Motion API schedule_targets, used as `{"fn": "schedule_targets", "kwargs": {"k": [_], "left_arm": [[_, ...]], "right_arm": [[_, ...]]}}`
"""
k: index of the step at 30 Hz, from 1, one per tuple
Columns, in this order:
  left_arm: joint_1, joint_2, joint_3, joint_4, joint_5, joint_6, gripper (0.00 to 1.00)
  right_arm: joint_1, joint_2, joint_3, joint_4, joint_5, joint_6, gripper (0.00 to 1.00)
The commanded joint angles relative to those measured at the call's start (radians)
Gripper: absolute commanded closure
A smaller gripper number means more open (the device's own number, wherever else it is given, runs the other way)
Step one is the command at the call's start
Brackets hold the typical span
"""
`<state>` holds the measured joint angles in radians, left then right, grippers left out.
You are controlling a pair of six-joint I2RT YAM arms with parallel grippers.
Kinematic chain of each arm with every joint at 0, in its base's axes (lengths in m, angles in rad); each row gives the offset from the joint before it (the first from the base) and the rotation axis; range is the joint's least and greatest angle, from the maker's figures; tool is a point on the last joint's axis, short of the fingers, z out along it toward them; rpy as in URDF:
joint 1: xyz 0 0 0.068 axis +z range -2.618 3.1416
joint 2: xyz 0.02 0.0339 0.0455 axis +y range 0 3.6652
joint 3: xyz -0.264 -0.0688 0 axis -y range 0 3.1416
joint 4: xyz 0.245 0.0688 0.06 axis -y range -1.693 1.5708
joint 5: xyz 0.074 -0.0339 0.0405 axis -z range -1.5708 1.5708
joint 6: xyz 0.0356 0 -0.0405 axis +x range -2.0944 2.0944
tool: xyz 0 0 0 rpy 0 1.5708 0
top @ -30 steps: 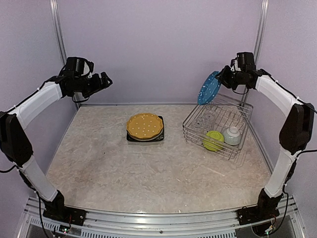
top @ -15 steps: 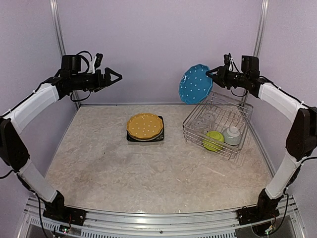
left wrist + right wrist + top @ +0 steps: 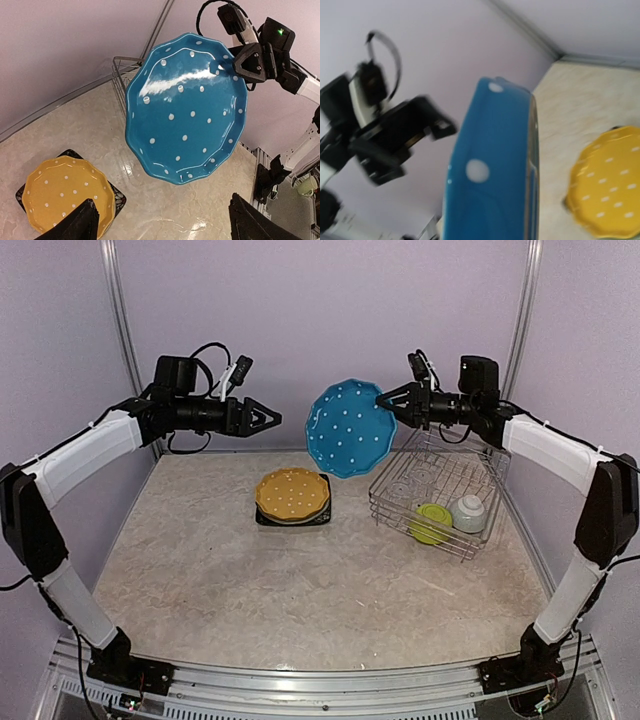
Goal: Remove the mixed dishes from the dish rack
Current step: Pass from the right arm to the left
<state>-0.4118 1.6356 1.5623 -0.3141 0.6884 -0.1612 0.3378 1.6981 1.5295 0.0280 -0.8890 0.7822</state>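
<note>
We are holding the blue plate [image 3: 345, 428] up in the air with our right end effector [image 3: 385, 400]. Its fingers are pinching shut on the plate's right rim. The plate is hanging tilted between our two arms, above the tabletop [image 3: 230, 580] and just left of the rack [image 3: 372, 502]. Our left end effector [image 3: 272, 418] is pointing at the plate with its fingers wide open. It is holding nothing, and it is near the plate but not touching it.

We think we are passing the plate across. To do it well, we should be going slowly. The open fingers need to slide over the left rim, one on each side, and squeeze shut before the right side lets go. If not, the plate may drop and break. Then it can go flat on the yellow plate [image 3: 292, 493], which is sitting on the black plate [image 3: 262, 519] in the middle. A green bowl [image 3: 432, 523] and a grey bowl [image 3: 468, 512] are waiting in the rack.
</note>
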Motion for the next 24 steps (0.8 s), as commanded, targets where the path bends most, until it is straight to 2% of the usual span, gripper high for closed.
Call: {"fn": "schedule_targets", "kwargs": {"k": [1,9,24], "left_arm": [[-0.004,-0.007,-0.028,0.006,0.075,0.156,0.15],[-0.049,0.03,0.023,-0.099,0.001,0.273,0.22],[-0.102,0.079,0.062,-0.171,-0.056,0.376,0.59]], "right_arm": [[0.041,-0.011,0.023,0.128,-0.153,0.011,1.0],[0.088,0.0,0.021,0.061,-0.197,-0.02,1.0],[0.159,0.024,0.018,-0.063,-0.229,-0.06,1.0]]}}
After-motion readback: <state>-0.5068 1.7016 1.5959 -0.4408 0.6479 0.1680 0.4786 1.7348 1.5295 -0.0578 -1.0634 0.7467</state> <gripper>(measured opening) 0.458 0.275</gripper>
